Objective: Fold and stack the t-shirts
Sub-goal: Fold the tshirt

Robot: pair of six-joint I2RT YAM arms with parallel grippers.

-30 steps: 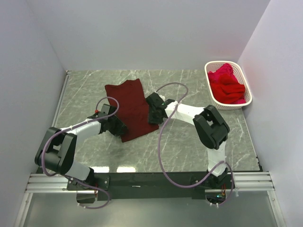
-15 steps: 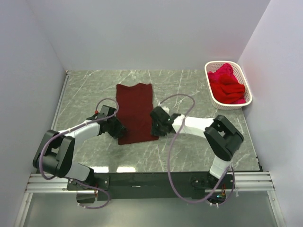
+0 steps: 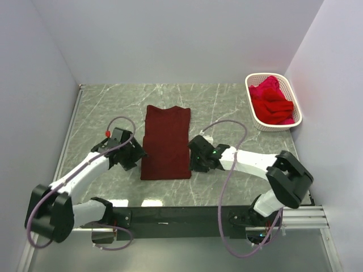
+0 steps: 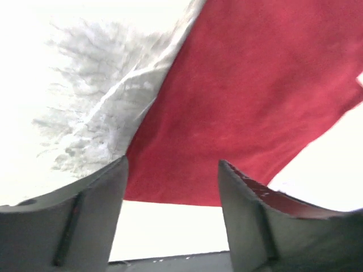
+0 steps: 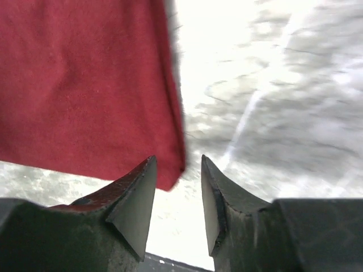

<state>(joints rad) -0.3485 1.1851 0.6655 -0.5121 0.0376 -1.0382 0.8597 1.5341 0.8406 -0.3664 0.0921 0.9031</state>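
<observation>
A dark maroon t-shirt [image 3: 166,141] lies flat on the table, folded into a long upright rectangle. My left gripper [image 3: 136,154] is open and empty at the shirt's lower left edge. In the left wrist view the gripper [image 4: 173,190] has bare table between its fingers and the shirt [image 4: 244,102] just ahead. My right gripper [image 3: 196,159] is open at the shirt's lower right edge. In the right wrist view the gripper [image 5: 178,181] has the shirt's corner [image 5: 85,85] just beyond its left fingertip, not pinched. Brighter red t-shirts [image 3: 271,102] are heaped in the basket.
A white slotted basket [image 3: 250,99] stands at the back right corner by the right wall. The grey marble table [image 3: 102,107] has walls on the left, back and right. The arm cables loop over the table near both arms.
The maroon shirt has shifted right and turned from tilted to square with the table. Both arms have drawn back toward the near edge alongside it.
</observation>
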